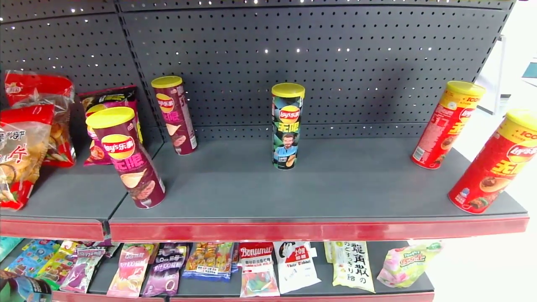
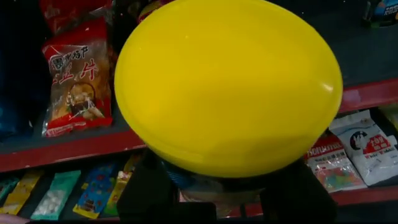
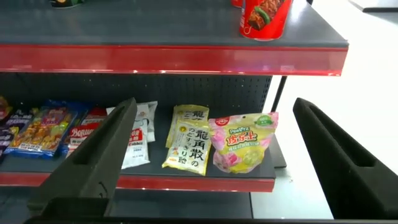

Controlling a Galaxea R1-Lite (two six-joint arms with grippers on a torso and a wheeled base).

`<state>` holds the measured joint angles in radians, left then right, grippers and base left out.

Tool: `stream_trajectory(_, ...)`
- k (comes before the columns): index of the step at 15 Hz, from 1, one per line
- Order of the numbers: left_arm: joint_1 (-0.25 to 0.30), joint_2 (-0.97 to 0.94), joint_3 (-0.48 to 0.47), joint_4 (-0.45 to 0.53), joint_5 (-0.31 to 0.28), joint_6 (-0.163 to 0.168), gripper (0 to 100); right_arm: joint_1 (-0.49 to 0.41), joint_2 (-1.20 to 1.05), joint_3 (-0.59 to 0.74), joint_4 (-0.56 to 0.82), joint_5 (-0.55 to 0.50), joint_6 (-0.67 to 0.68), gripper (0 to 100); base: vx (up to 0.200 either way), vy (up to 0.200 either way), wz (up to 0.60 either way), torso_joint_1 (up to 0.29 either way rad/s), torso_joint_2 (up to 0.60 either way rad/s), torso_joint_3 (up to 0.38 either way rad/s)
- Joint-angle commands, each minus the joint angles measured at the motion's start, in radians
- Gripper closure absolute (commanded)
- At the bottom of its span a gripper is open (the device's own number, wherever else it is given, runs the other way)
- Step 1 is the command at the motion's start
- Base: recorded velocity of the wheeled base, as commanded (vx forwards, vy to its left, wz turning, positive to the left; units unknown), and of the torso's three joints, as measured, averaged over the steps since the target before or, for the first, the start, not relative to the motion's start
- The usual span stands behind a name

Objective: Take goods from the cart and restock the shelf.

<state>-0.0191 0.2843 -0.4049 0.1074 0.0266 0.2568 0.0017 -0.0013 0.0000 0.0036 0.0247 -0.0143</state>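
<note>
Squarely between the left gripper's (image 2: 219,190) dark fingers (image 2: 146,193) sits a crisp can (image 2: 227,87), clamped by its round tube, its smooth, glossy yellow plastic lid facing the wrist camera in front of the shelf (image 2: 74,149). The right gripper (image 3: 214,106) hangs before the lower tier (image 3: 186,182) of crinkly sweet packets (image 3: 244,142) — its matte black, wedge-shaped fingers (image 3: 99,162) spread wide, holding nothing. On the flat grey metal shelf stand yellow-capped cylinders: purple cans (image 1: 126,157), a green can (image 1: 287,126), red cans (image 1: 447,125).
</note>
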Motion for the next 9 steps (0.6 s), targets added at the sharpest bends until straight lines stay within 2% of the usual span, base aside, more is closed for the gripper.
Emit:
stream_trajectory(1,-0.001,-0.036,-0.006,0.04,-0.001,0.001,100,0.0,0.001,0.0,-0.001,0.003,-0.001,0,0.0,0.0,0.0,0.0,0.0,0.0)
stream_trajectory(4,-0.004,-0.128,-0.006,0.133,-0.004,-0.001,100,0.0,0.001,0.0,-0.004,0.038,-0.024,0,0.0,0.0,0.0,0.0,0.0,0.0)
stream_trajectory(5,-0.005,-0.145,-0.009,0.136,-0.02,-0.005,100,0.003,0.015,-0.051,-0.02,0.1,-0.041,0,0.0,0.0,0.0,0.0,0.0,0.0)
stream_trajectory(6,-0.016,-0.155,-0.02,0.14,-0.073,-0.019,100,-0.002,0.164,-0.222,-0.017,0.143,-0.036,0,0.0,0.0,0.0,0.0,0.0,0.0)
stream_trajectory(7,-0.028,-0.158,-0.018,0.138,-0.125,-0.059,100,0.006,0.288,-0.342,-0.02,0.159,-0.013,0,0.0,0.0,0.0,0.0,0.0,0.0)
stream_trajectory(8,-0.036,-0.16,-0.015,0.136,-0.175,-0.11,100,0.034,0.345,-0.4,-0.016,0.21,-0.01,0,0.0,0.0,0.0,0.0,0.0,0.0)
stream_trajectory(9,-0.036,-0.149,-0.009,0.135,-0.217,-0.126,100,0.063,0.377,-0.399,-0.014,0.29,-0.032,0,0.0,0.0,0.0,0.0,0.0,0.0)
